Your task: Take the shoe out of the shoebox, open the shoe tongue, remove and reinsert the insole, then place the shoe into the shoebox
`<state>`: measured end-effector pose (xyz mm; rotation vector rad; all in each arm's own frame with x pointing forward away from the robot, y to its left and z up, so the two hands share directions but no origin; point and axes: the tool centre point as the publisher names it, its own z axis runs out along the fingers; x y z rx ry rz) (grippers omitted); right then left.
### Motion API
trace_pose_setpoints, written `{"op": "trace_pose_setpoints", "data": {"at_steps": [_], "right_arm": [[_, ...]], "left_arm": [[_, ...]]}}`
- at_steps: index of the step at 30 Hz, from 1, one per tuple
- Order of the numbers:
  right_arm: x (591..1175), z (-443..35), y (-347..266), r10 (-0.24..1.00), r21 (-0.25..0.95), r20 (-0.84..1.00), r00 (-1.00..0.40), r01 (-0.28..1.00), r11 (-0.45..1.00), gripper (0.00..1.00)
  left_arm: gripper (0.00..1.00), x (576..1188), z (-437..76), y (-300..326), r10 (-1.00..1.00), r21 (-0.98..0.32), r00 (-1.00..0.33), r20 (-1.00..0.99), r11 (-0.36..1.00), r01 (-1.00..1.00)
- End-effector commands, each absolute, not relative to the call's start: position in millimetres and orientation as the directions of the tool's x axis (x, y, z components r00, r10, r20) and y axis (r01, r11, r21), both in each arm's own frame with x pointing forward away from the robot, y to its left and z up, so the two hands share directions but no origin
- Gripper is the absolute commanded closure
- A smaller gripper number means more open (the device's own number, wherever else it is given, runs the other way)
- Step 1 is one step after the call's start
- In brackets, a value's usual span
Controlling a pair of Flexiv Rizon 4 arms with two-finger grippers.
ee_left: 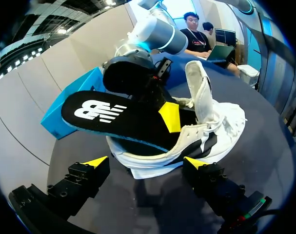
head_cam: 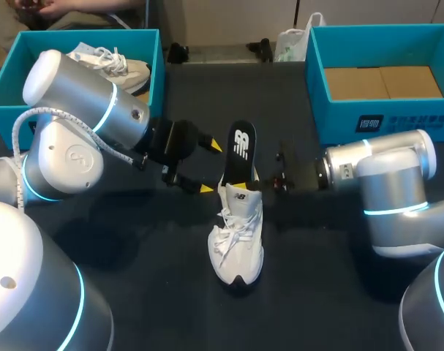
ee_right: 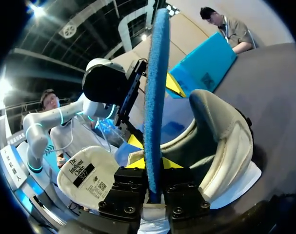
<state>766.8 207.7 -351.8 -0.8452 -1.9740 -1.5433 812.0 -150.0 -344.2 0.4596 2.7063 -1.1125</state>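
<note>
The white shoe (head_cam: 236, 245) stands mid-desk (head_cam: 156, 248), toe toward 6 o'clock. The right gripper (ee_right: 155, 191) has its fingers pinching the black insole (head_cam: 241, 150) on edge, its free end raised toward 12 o'clock, likely to steer it through the collar. The left gripper (head_cam: 209, 167), fingers spread, hovers at 9 o'clock of the heel, probably ready to steady it.

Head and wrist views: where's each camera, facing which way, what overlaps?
Head view: above and behind, looking down on the table; left gripper and right gripper show.
Left wrist view: on the left arm, facing the shoe; its open fingers show.
Right wrist view: on the right arm, facing the insole it grips.
All share shoe and insole.
</note>
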Motion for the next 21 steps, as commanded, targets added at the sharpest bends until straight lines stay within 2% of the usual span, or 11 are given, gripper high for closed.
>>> {"op": "trace_pose_setpoints", "data": {"at_steps": [1,16,20,21], "right_arm": [[772,-344,206,0.178,0.669,0.698,-0.693,0.720,0.182,0.82],[792,-331,194,0.183,0.679,0.674,-0.716,0.698,0.228,0.82],[794,-332,194,0.177,0.672,0.679,-0.713,0.700,0.241,0.85],[794,-333,195,0.175,0.667,0.683,-0.709,0.704,0.244,0.90]], "left_arm": [[0.00,812,-344,-151,0.215,-0.650,-0.936,-0.278,0.676,0.348],[0.00,812,-344,-151,0.215,-0.650,-0.936,-0.278,0.676,0.348],[0.00,812,-344,-151,0.215,-0.650,-0.936,-0.278,0.676,0.348],[0.00,812,-344,-151,0.215,-0.650,-0.936,-0.278,0.676,0.348]]}}
